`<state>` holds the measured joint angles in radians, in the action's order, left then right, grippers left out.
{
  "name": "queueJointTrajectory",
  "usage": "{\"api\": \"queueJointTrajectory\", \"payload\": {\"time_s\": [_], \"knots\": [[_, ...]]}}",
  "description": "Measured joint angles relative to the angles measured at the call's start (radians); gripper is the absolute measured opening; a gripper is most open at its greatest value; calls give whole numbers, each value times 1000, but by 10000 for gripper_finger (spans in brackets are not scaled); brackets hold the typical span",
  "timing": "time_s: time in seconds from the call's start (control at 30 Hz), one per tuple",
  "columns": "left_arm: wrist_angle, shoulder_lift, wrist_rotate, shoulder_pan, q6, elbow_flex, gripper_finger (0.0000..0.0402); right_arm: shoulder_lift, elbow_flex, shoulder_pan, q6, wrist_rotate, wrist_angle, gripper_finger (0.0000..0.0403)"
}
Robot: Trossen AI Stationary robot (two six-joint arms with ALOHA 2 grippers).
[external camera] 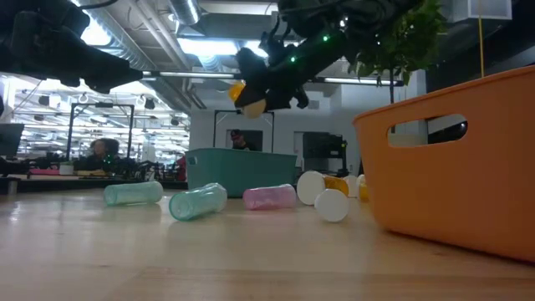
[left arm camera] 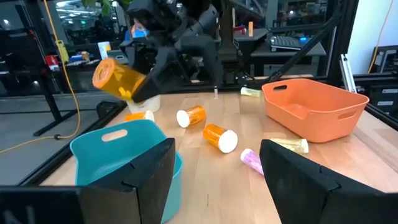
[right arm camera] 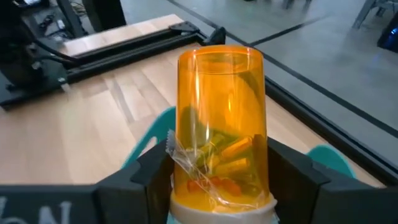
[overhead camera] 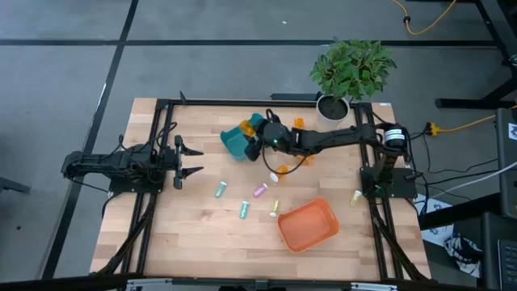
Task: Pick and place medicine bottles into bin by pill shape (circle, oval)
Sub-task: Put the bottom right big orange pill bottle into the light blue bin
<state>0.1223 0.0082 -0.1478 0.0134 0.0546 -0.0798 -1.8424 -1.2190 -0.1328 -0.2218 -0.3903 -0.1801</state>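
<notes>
Over the far middle of the desk, the right tool (overhead camera: 260,144) hangs clamped on an amber bottle (right arm camera: 221,124), white cap seated between the fingers, long axis running out past the tips toward the teal bin (overhead camera: 241,139) directly below. Release looks near; little travel needed. Orange bin (overhead camera: 308,225) sits well apart toward the near edge. Loose bottles lie between, open boards around them. Left tool (overhead camera: 187,160) waits at the left side, fingers apart.
</notes>
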Motion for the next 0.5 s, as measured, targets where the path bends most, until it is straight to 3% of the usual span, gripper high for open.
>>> {"api": "queueJointTrajectory", "payload": {"time_s": [0.23, 0.5], "knots": [[0, 0, 0, 0, 0, 0, 229, 20, -2, -2, 48, -1, -21, 221], [0, 0, 0, 0, 0, 0, 229, 20, -2, -2, -14, -1, -19, 228]]}}
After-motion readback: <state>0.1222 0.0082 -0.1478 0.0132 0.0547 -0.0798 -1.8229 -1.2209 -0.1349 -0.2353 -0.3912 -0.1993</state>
